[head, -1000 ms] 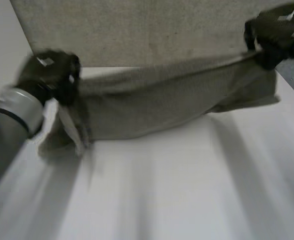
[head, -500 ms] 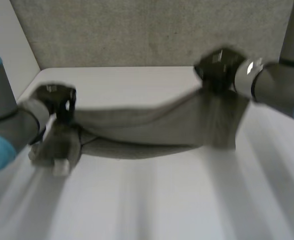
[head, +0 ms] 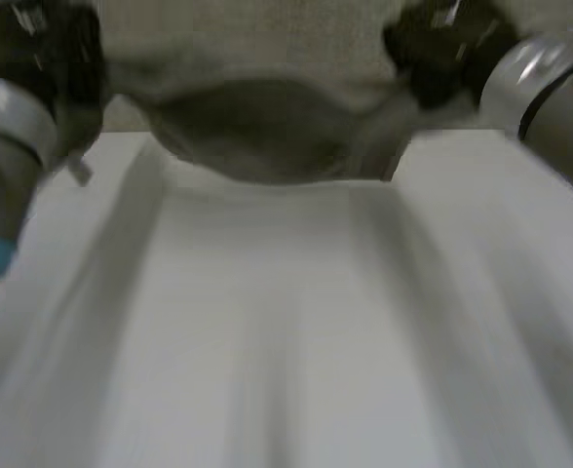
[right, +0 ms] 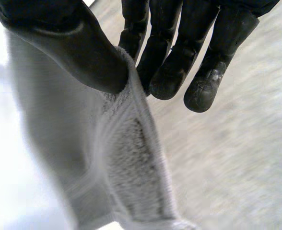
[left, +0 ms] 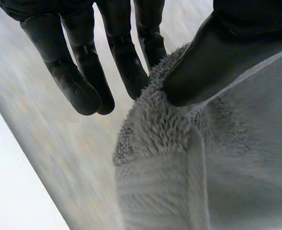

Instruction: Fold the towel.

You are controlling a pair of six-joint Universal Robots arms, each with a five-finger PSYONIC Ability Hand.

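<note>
The towel point(head: 267, 136) hung between the hands over the far part of the worktop point(head: 286, 331), its middle sagging. To lay it well, both ends probably needed lowering level and taut. It was grey and thick-piled, with a flat woven band. The left hand point(left: 203, 62) pinched one end between thumb and fingers, and the right hand point(right: 78, 52) pinched the other.
</note>
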